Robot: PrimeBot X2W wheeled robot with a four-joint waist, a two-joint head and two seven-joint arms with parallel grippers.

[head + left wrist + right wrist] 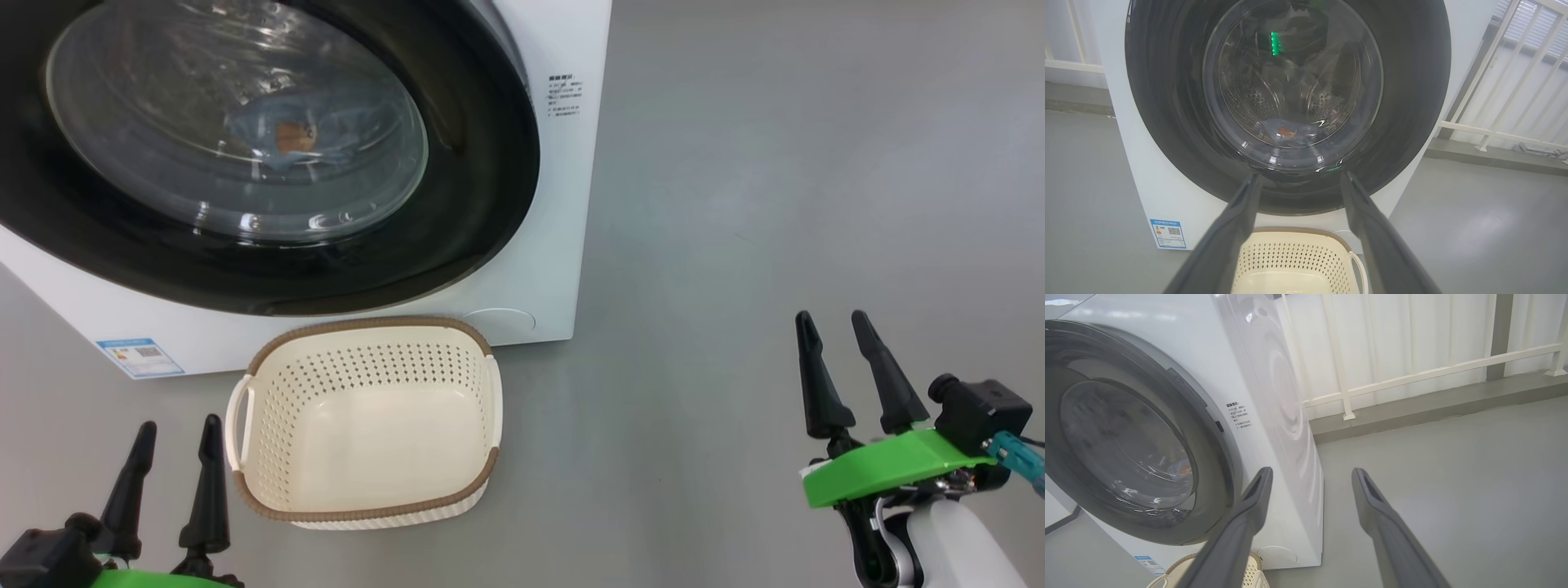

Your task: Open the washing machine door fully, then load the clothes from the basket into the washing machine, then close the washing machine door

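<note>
Left end effector [180,423]: low left, fingers upright, spread wide, holding nothing. Right end effector [831,316]: low right, same pose, wide apart, nothing held. Washing machine door [457,229]: shut, with the clothes [294,135] behind its glass. Basket [367,325]: on the floor [735,245], just before the washing machine [563,204].

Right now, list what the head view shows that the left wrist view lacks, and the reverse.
Head view adds: the open right tool and a printed notice. Left wrist view adds: a white railing and the perforated drum. Shared: the shut washing machine door, light blue clothes behind its glass, the basket, the blue label, the open left tool.
</note>
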